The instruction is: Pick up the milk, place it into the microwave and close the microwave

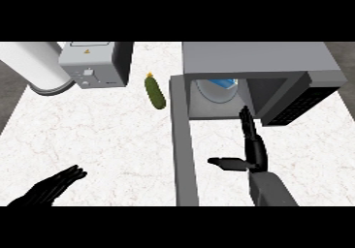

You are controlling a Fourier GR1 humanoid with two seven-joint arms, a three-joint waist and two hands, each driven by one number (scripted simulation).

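Head view showed the blue-and-white milk carton (225, 84) inside the open grey microwave (252, 60); the right hand (252, 145) hovered outstretched, holding nothing, before it.

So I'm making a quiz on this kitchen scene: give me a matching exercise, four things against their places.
1. cucumber
2. milk
3. toaster
4. left hand

A. inside the microwave
B. counter's back left
C. open, low at the view's left
D. between toaster and microwave

Pairs: 1-D, 2-A, 3-B, 4-C
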